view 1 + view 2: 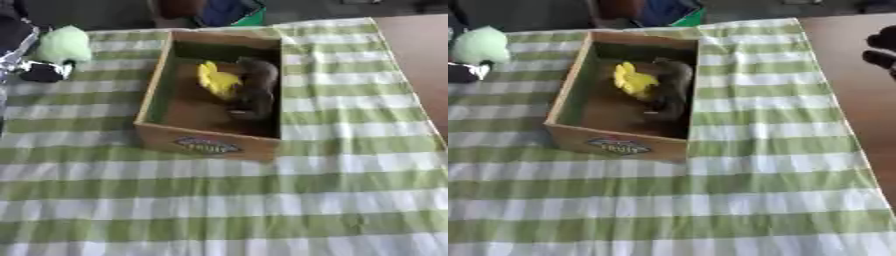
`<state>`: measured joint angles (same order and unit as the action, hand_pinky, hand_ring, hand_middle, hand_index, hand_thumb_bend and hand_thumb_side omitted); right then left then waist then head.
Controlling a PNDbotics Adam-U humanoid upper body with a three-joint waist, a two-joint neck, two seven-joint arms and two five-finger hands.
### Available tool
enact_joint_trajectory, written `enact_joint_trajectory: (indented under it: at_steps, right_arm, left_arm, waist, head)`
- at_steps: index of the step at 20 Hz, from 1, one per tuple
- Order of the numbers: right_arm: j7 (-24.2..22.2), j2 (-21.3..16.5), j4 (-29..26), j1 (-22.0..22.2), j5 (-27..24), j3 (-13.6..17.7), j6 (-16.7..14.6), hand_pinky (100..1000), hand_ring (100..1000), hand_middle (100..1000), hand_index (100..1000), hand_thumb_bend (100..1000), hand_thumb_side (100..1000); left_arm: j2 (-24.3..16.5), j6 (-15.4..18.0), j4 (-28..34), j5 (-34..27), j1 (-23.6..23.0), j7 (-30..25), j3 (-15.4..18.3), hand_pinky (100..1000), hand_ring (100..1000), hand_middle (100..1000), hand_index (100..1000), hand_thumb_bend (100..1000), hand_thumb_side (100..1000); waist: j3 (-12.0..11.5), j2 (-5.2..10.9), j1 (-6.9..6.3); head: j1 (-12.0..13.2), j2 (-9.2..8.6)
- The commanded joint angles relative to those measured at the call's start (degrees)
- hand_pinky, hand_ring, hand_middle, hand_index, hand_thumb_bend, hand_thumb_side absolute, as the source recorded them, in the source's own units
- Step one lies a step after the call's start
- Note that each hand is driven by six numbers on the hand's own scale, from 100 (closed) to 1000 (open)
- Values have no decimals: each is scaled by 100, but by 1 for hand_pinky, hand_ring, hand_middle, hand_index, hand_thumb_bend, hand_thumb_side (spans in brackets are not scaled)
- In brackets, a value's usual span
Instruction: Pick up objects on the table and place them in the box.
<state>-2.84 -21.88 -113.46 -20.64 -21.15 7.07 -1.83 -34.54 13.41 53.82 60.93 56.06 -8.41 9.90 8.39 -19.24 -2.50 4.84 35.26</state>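
Head stereo pair, both eyes looking down and forward over the checked tablecloth (262,200) from its near edge; shared field: wooden box (210,142) toward the far edge, cloth around it; right eye view extends past the table's right edge

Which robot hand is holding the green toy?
The left: the green toy is in its grip over the table's far left, and the right hand shows only at the right edge, beyond the box.

Both robot hands show — the right one black, with rounded, bulbous fingertips.
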Motion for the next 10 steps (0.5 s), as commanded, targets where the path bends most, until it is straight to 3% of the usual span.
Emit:
enact_joint_trajectory:
  at_steps: [1, 10]
  right_arm:
    - [32, -87, -114, -58, -60, 40, -3, 788, 776, 670, 832, 100, 1000]
    - [78, -58, -114, -124, -172, -2, 4, 786, 776, 670, 832, 100, 1000]
  left_arm:
    - [-18, 154, 483, -151, 195, -59, -125, 572, 669, 526, 323, 100, 267]
    - [681, 288, 1225, -556, 484, -562, -496, 525, 590, 497, 325, 100, 269]
  waist:
    - [11, 174, 7]
    - [91, 320, 16]
  head:
    - [-23, 42]
    - [-4, 130]
